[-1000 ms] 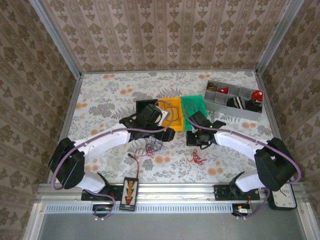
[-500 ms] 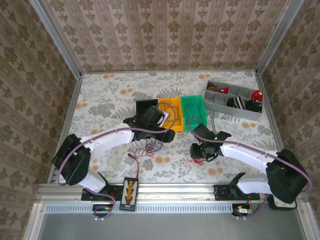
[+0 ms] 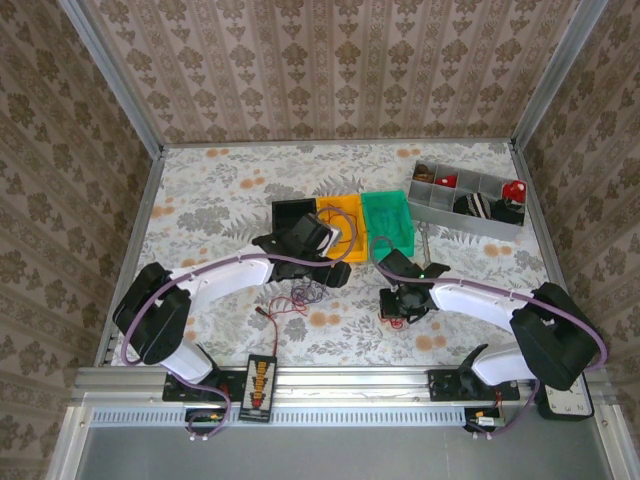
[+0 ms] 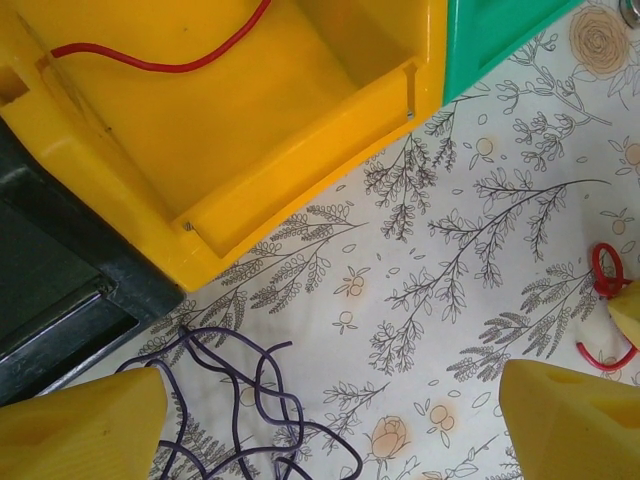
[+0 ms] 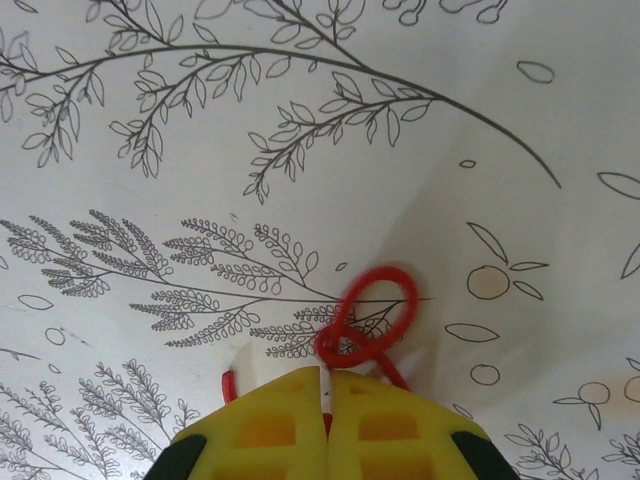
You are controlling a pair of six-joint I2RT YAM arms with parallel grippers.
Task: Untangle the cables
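Red cable (image 5: 338, 346) partly hidden between yellow jaws

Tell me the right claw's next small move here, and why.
Probably a short straight lift: the right claw is shut on the red cable, its loop sticking out past the tips against the tablecloth. Lifting would show whether the grip holds.

purple cable (image 4: 240, 400): loose tangled loops, flat on worktop (image 4: 450, 250), just off yellow bin (image 4: 300, 170) corner. red cable (image 5: 375, 310): small knotted loop on worktop, tail pinched in closed right tool (image 5: 327, 385). second red strand (image 4: 160, 60) lies curved inside yellow bin.
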